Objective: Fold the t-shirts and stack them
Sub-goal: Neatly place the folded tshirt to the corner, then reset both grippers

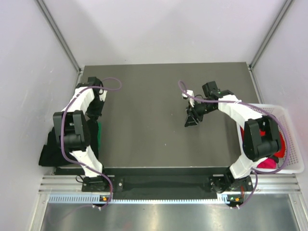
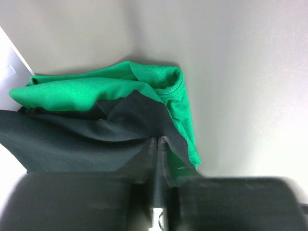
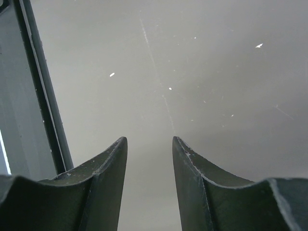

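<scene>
- Two shirts are seen at the left edge of the table (image 1: 144, 110): a black shirt (image 2: 72, 139) is laid over a green shirt (image 2: 96, 86), and green cloth is left showing beyond its far and right sides.
- The left gripper (image 2: 159, 142) is clenched, and an edge of the black shirt is pinched between its fingertips.
- In the top view, part of the black shirt is seen draped off the table's left side, beside the left arm.
- The right gripper (image 3: 149, 144) is held released above the table surface, its jaws set well apart.
- A red shirt (image 1: 283, 143) and a pink shirt (image 1: 267, 163) are bundled in the white basket (image 1: 288, 111), which is placed just beside the table's right edge.
</scene>
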Robot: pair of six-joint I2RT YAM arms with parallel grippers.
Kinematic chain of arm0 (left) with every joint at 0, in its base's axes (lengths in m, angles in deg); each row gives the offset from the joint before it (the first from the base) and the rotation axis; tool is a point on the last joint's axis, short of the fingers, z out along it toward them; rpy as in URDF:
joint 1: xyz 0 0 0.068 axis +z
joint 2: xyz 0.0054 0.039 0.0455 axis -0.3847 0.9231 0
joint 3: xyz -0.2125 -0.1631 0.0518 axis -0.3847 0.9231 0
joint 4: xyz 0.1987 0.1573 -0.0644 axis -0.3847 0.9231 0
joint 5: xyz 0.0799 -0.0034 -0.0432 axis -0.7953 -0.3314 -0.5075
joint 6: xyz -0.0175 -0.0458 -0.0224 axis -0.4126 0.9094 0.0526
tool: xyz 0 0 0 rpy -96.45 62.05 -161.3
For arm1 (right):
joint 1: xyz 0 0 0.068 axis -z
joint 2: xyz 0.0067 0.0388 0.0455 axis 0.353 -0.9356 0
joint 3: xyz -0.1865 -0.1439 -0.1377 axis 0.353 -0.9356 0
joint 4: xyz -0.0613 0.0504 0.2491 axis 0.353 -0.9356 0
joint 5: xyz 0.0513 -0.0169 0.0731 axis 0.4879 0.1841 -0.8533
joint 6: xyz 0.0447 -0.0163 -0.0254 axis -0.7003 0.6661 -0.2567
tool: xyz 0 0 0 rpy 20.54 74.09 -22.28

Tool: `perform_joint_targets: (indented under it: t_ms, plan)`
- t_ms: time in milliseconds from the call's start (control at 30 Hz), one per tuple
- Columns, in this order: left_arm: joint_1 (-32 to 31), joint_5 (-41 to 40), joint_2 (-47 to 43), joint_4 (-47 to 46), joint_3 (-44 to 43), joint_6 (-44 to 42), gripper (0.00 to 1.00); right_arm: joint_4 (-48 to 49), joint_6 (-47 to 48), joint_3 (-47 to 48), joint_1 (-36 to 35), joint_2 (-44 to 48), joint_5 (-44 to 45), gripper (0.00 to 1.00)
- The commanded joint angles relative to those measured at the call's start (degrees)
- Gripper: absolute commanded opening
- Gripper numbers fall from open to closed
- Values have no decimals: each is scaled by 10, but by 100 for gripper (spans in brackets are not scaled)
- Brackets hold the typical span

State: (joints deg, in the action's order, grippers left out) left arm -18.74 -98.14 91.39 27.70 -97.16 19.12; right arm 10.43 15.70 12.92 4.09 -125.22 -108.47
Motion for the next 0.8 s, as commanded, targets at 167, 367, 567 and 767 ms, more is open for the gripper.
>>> perform_joint_targets:
  t_ms: [167,367,567,767]
  plan:
    - [-12,12,-104,-63,-33,-3,46,-13,24,3,6,-3,-30,44]
    - [-15,148,-227,-138,-31,36,99,86,-84,-21,14,48,53,96]
    - [-15,224,-257,-211,63,108,99,239,-261,-51,28,100,275,100]
    - [-14,332,-302,-295,158,160,99,218,-322,-29,29,89,415,100]
